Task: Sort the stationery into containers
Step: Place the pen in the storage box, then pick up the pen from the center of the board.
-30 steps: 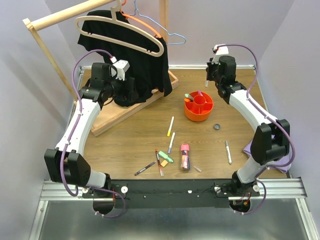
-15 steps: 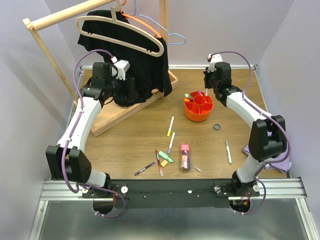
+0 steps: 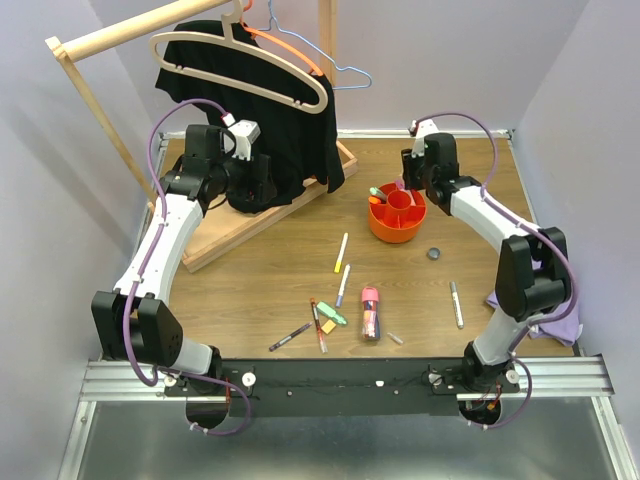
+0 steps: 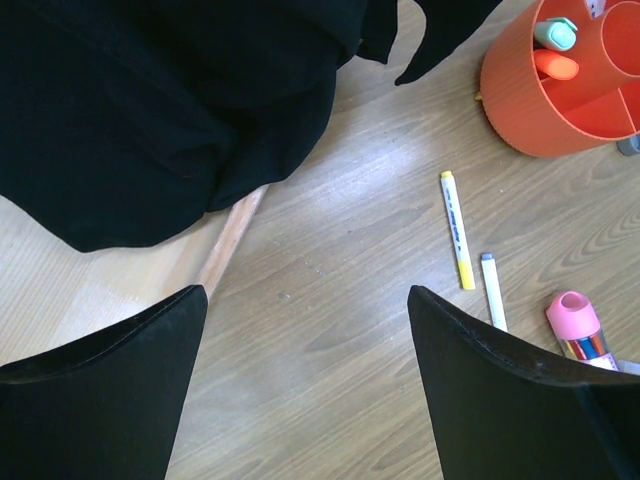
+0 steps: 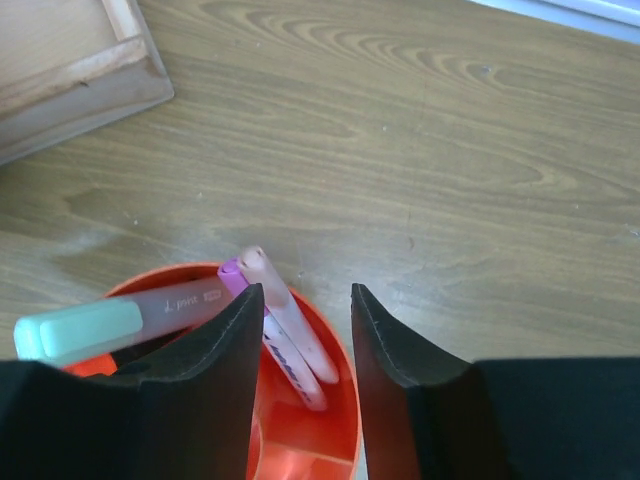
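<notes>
The orange organiser (image 3: 397, 225) stands right of centre on the table. My right gripper (image 3: 406, 186) hangs over its back rim (image 5: 343, 400), open. Below its jaws a pink-capped pen (image 5: 290, 320) and a purple-capped pen (image 5: 283, 360) lean loose in one compartment, beside a mint-capped highlighter (image 5: 110, 320). My left gripper (image 4: 305, 295) is open and empty over bare wood near the black garment (image 4: 180, 90). Loose on the table lie a yellow pen (image 3: 341, 252), a blue-capped pen (image 3: 343, 285), a pink tube (image 3: 370, 312), a green highlighter (image 3: 332, 314), a white pen (image 3: 456, 303) and several more.
A wooden rack base (image 3: 240, 228) with a black garment (image 3: 270, 90) and hangers fills the back left. A small dark cap (image 3: 434, 253) lies right of the organiser. A purple cloth (image 3: 562, 325) sits at the right edge behind the right arm.
My right gripper has moved down over the organiser's back rim and opened; the pen it carried now rests in the compartment. The left arm has not moved.
</notes>
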Robot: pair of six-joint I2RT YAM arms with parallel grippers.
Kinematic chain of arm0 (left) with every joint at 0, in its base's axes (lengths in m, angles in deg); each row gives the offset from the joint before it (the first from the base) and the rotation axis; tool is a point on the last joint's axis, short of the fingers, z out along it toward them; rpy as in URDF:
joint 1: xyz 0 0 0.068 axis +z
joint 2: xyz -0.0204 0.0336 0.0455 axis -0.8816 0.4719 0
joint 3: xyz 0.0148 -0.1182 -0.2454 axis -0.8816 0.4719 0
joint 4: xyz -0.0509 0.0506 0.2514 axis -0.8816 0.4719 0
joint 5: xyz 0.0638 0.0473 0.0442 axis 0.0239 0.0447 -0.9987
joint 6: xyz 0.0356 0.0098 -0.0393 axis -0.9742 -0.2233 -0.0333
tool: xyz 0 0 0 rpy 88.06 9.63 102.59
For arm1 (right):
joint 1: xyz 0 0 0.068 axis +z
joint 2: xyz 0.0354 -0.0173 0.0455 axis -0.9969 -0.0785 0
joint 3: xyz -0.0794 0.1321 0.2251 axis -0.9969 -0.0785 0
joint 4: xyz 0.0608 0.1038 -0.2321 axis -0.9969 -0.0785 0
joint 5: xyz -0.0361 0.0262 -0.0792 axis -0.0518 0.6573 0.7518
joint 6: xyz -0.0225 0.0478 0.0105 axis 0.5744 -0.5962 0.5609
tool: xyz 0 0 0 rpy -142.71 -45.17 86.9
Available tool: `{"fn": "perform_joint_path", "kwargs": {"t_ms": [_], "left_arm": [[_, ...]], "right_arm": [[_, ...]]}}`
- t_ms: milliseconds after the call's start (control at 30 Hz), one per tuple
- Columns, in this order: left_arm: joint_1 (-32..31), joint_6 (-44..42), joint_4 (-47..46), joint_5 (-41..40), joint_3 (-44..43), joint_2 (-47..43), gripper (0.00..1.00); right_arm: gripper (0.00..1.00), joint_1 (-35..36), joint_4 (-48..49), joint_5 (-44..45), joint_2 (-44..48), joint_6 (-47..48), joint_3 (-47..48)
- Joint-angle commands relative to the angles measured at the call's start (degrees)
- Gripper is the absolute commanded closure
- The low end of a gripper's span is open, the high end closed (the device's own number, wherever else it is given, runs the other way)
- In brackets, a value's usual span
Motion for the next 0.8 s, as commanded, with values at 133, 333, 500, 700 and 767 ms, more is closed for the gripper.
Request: {"fn": "perform_joint_path", "kwargs": {"t_ms": [133,333,500,700,767], "left_arm": [[-0.7,0.8,-2.4,0.4,1.1,-4.2,0.1],[-1.6,1.4,-3.5,1.3,3.1,-8.2,0.09],[-2.4,2.8,-4.6,2.0,5.4,-10.6,0.09],[-2.4,4.1,-5.6,2.2,7.3,-12.1,0.09],[-2.4,4.3,-5.7,2.3,7.7,-12.4,0.09]], "right_arm": [[0.48,-0.4,-13.0,1.4,7.7,-3.3,3.1],[0.44,-0.9,-35.2,2.7,10.2,3.0,3.9],[0.36,-5.5,-44.7,1.5,13.0,3.3,-1.1],[0.37,-10.9,-46.8,-8.1,14.4,-1.8,-8.2],[0.37,-11.0,-46.9,-8.6,13.2,-1.7,-8.2]]}}
